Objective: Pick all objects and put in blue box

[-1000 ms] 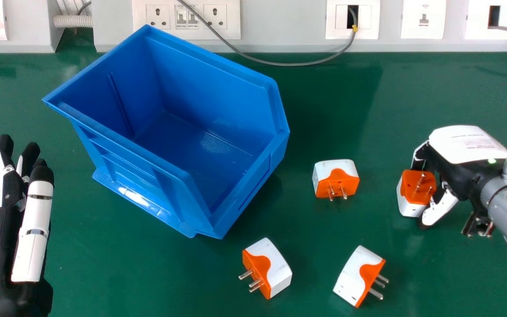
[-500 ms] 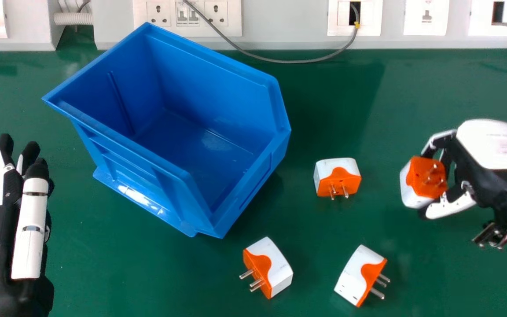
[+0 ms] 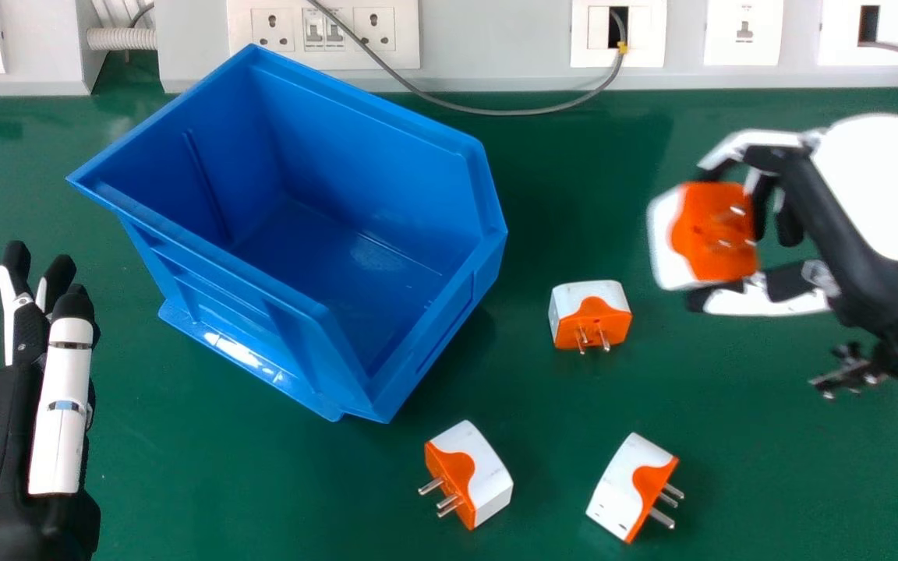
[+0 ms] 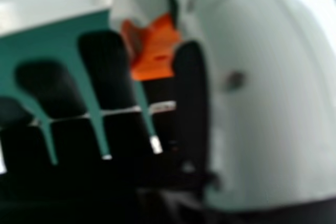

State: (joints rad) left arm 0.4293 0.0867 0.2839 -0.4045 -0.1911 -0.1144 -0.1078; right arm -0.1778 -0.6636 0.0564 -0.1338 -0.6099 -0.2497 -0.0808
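Right now I have a white-and-orange plug adapter [image 3: 706, 234] gripped in my right robot hand [image 3: 831, 195], held off the bench [image 3: 262, 483] and well apart from the blue box [image 3: 215, 273], out to its right. The adapter sits between my fingers and my thumb, its orange pronged face in sight of my head camera. In the right hand view I see its orange part between the dark fingers [image 4: 105, 69] and the big pale thumb [image 4: 262, 103], though everything there is blurred.

Three more adapters rest on the bench, each apart from the others. The far one [image 3: 589, 305] lies right of the box, prongs toward me. Nearer to me, the left one [image 3: 488, 475] has its prongs pointing to my left, and the right one [image 3: 620, 491] has them pointing to my right.

As for my left robot hand [image 3: 8, 444], it is at the left of the head view, fingers extended and holding nothing. Beyond the box, a grey cable [image 3: 496, 111] loops down in front of the wall sockets [image 3: 324, 35].
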